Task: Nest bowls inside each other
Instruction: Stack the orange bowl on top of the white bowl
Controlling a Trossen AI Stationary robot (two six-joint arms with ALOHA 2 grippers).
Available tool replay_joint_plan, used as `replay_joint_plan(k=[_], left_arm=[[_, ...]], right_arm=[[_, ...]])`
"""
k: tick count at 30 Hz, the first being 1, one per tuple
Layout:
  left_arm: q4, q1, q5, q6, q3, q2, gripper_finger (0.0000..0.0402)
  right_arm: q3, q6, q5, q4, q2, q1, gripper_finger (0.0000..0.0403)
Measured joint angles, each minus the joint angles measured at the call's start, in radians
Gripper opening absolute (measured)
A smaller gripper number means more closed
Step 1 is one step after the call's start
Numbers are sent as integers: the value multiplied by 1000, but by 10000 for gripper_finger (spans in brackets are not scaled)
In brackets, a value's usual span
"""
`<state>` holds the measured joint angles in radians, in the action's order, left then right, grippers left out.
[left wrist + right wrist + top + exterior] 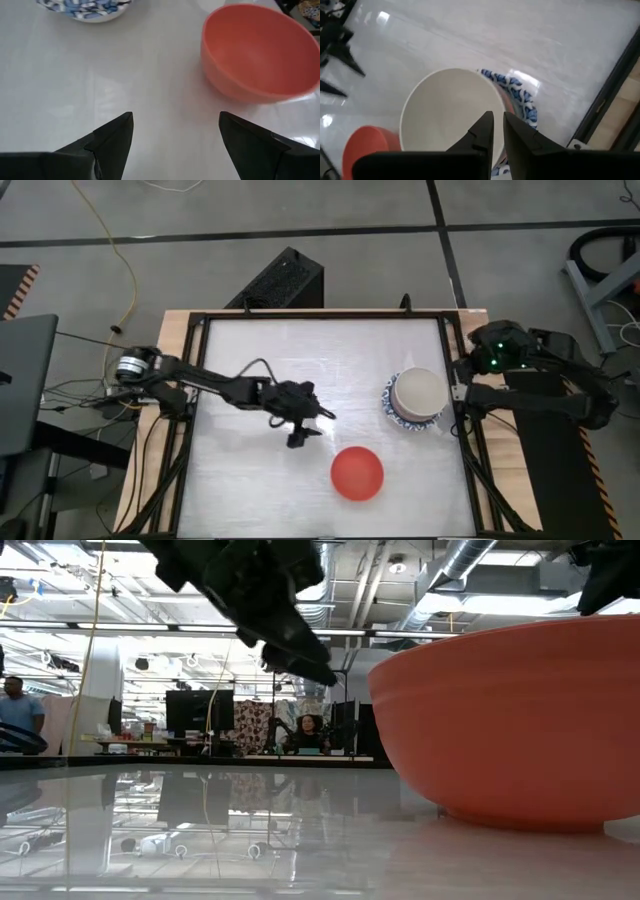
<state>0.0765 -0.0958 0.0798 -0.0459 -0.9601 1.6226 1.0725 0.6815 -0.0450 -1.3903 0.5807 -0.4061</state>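
Bowls: stack (pixel 414 402) at table's (pixel 260 500) right edge; red bowl (pixel 357 473) alone, near front centre.
Stack look: plain cream bowl (pixel 447 107) on top, blue-patterned white rim (pixel 520 95) below, other rims between.
Red bowl look: plain, upright, empty.
Left gripper (pixel 303 430): mid-table, near red bowl, jaws wide apart, empty.
Right gripper (pixel 498 131): above stack, fingers nearly together, gripping nothing.

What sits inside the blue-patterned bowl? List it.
A cream bowl sits nested in the blue-patterned bowl, tilted in the right wrist view. Other rims show between the two; anything else beneath the cream bowl is covered.
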Motion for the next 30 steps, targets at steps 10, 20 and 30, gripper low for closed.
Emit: replay_joint_plan(k=[10,20,30], left_arm=[[-59,-87,-118,-131,-226,140,283],[-253,-140,-215,-136,-410,302,283],[-281,-140,-146,-166,-415,312,282]], right_arm=[[0,-6,-11,3,-13,0,63],[0,-8,-10,8,-13,0,63],[0,-8,-10,8,-13,0,63]])
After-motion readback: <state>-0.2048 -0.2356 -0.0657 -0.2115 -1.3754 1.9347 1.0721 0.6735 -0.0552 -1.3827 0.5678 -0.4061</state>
